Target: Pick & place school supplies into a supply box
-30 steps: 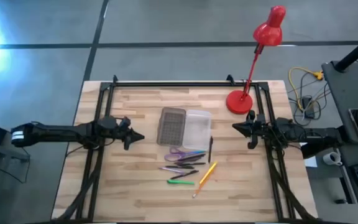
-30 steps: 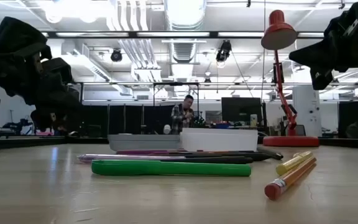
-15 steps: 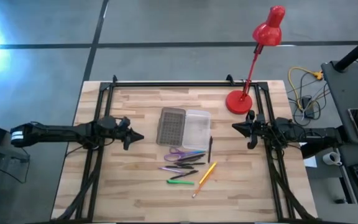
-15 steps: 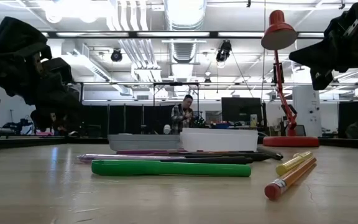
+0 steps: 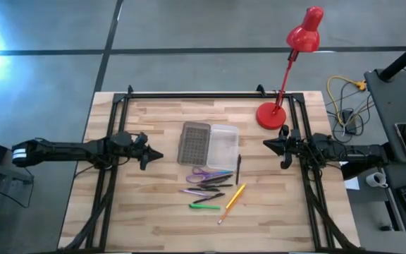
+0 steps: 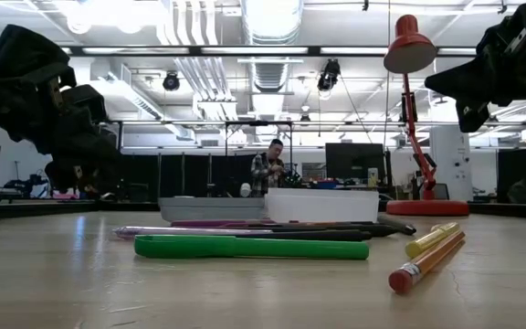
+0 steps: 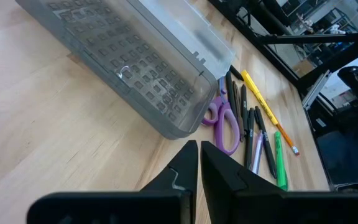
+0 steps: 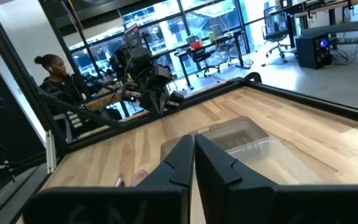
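On the wooden table [image 5: 154, 226], the supply box [image 5: 208, 144] lies between both arms' closed, empty fingers [image 7: 188, 163].

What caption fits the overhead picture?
Open supply box on the table, school supplies beside it, both arms parked either side.

In the low view the pens mostly hide the scissors
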Robot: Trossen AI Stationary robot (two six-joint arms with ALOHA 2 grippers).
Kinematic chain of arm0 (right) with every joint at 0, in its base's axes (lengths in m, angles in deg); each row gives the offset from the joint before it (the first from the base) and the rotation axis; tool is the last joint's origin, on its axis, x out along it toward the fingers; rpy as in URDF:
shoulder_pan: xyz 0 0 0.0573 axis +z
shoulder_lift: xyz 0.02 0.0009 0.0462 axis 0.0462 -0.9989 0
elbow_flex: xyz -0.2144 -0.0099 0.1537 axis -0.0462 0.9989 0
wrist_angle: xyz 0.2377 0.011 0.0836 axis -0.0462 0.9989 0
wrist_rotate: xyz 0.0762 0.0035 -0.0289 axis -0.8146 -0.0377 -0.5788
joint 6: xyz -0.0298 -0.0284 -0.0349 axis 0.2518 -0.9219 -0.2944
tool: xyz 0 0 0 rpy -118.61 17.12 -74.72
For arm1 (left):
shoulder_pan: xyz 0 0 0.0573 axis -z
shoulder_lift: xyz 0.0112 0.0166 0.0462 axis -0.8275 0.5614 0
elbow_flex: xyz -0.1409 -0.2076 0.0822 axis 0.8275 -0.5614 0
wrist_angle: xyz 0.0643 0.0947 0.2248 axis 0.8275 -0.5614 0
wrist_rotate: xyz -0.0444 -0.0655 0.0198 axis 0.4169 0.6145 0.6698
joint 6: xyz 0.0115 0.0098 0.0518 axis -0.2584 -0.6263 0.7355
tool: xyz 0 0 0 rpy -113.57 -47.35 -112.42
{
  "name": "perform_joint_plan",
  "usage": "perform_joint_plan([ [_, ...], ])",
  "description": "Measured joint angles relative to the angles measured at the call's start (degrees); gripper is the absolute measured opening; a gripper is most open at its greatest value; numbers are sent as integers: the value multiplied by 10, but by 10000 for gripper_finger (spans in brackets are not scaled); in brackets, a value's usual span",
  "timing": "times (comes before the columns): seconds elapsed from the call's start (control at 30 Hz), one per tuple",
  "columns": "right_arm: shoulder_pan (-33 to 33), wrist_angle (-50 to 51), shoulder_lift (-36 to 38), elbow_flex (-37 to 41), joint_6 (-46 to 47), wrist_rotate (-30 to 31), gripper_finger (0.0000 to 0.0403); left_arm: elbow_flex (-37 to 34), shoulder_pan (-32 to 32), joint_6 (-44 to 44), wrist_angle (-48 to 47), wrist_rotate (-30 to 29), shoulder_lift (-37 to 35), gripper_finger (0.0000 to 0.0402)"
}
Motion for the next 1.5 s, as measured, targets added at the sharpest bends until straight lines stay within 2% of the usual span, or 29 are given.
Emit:
perform_joint_plan([
  [0.27,0,-16,-1,0,19,15,9,0,0,0,0,0,0,4],
  [0.33,0,-34,-4,0,120,38,9,0,0,0,0,0,0,4],
  [0.43,0,-44,-10,0,279,37,9,0,0,0,0,0,1,4],
  [0.53,0,-43,-16,0,360,25,9,0,0,0,0,0,0,4],
  [0.67,0,-44,-24,0,407,99,9,0,0,0,0,0,0,4],
  [0.8,0,-64,-25,0,499,158,9,0,0,0,0,0,0,4],
  [0.87,0,-69,-25,0,534,192,9,0,0,26,0,-2,0,4],
  [0.93,0,-78,-27,0,571,214,9,0,0,44,7,-21,0,4],
  [0.97,0,-83,-30,0,583,221,9,0,0,23,19,-35,0,4],
  [1.1,0,-136,-48,0,607,226,9,3,0,-175,49,-38,-2,4],
  [1.17,3,-183,-69,-1,605,226,9,5,0,-231,49,-60,-3,4],
  [1.27,9,-226,-124,-26,562,226,9,4,-1,-244,65,-107,0,4],
  [1.37,13,-219,-199,-84,511,226,9,5,1,-244,100,-105,-1,4],
  [1.43,13,-180,-250,-130,480,226,9,5,1,-244,113,-102,0,4],
  [1.5,13,-100,-293,-179,468,222,9,5,1,-244,126,-102,2,4],
])
